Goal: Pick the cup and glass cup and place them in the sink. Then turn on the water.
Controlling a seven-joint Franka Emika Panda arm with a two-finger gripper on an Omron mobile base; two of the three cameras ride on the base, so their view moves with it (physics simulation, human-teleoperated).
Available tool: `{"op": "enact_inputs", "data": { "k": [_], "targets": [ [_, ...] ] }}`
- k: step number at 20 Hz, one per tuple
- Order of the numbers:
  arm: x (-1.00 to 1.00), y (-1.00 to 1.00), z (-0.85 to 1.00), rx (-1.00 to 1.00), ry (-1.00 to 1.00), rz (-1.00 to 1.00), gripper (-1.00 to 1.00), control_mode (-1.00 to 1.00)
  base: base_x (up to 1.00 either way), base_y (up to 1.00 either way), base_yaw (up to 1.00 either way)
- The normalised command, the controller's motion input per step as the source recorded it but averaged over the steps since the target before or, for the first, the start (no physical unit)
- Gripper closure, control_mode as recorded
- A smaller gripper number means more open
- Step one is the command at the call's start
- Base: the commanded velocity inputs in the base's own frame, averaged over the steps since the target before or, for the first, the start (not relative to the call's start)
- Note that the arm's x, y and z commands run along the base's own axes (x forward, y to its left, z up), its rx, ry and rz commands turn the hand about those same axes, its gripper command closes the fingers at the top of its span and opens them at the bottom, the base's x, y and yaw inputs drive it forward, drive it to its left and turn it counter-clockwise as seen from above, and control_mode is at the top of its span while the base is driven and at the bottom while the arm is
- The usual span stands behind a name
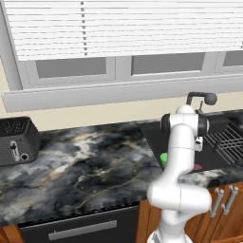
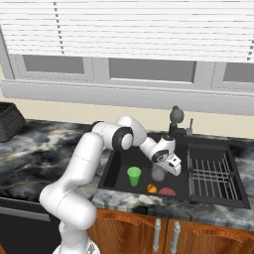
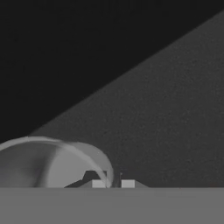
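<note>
The black sink (image 2: 118,174) is recessed into the marble counter, with the dark curved faucet (image 2: 174,116) behind it; no stream runs from its head. Upright on the basin floor stands the green cup (image 2: 134,176), whose edge peeks out beside my arm (image 1: 163,158). The grey see-through glass cup (image 2: 158,172) is low inside the basin, just right of the green cup. My gripper (image 2: 165,170) reaches down into the sink and is shut on the glass cup's wall. In the hand view the glass cup's rim (image 3: 52,146) curves past my gripper (image 3: 113,183), between closely set fingertips.
A wire dish rack (image 2: 211,176) fills the sink's right part. A small orange item (image 2: 152,188) and a reddish disc (image 2: 167,191) lie at the basin's front. A dark toaster (image 1: 16,140) sits on the counter far left. Wooden cabinet doors (image 2: 163,233) are below.
</note>
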Motion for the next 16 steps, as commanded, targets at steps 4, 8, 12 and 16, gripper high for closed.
{"op": "enact_inputs", "data": {
  "k": [4,8,12,16],
  "targets": [
    [0.00,0.11,-0.03,0.00,-0.17,0.00,1.00,-1.00,0.00,0.00,0.00],
    [0.00,0.04,0.00,0.00,-0.03,0.00,1.00,-1.00,0.00,0.00,0.00],
    [0.00,0.09,0.00,0.00,0.00,0.00,-1.00,-1.00,0.00,0.00,0.00],
    [0.00,0.00,0.00,0.00,0.00,0.00,-1.00,-1.00,0.00,0.00,0.00]
  ]
}}
